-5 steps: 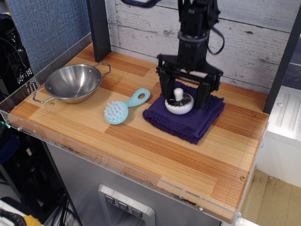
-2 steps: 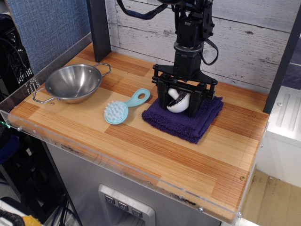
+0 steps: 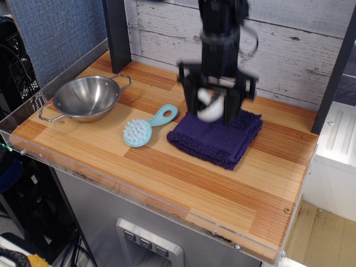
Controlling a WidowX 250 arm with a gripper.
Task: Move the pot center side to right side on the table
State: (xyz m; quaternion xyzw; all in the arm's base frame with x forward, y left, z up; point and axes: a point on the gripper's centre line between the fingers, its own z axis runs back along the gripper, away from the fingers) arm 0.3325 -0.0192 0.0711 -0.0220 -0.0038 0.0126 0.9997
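The pot (image 3: pixel 209 105) is a small white bowl-shaped piece with a dark top. It is tilted and held between the fingers of my black gripper (image 3: pixel 212 109), lifted above the folded purple towel (image 3: pixel 217 137). The picture is motion-blurred around it. The gripper hangs from the arm at the centre back of the light brown plank table (image 3: pixel 183 178). The gripper is shut on the pot.
A shiny steel two-handled pot (image 3: pixel 86 98) stands at the left. A light blue brush (image 3: pixel 147 127) lies between it and the towel. A clear acrylic rim (image 3: pixel 111 178) runs along the table's front edge. A dark post (image 3: pixel 117 33) stands at the back left.
The gripper has closed on the pot, tipped it, and lifted it off the purple towel. The arm has moved slightly left and up.
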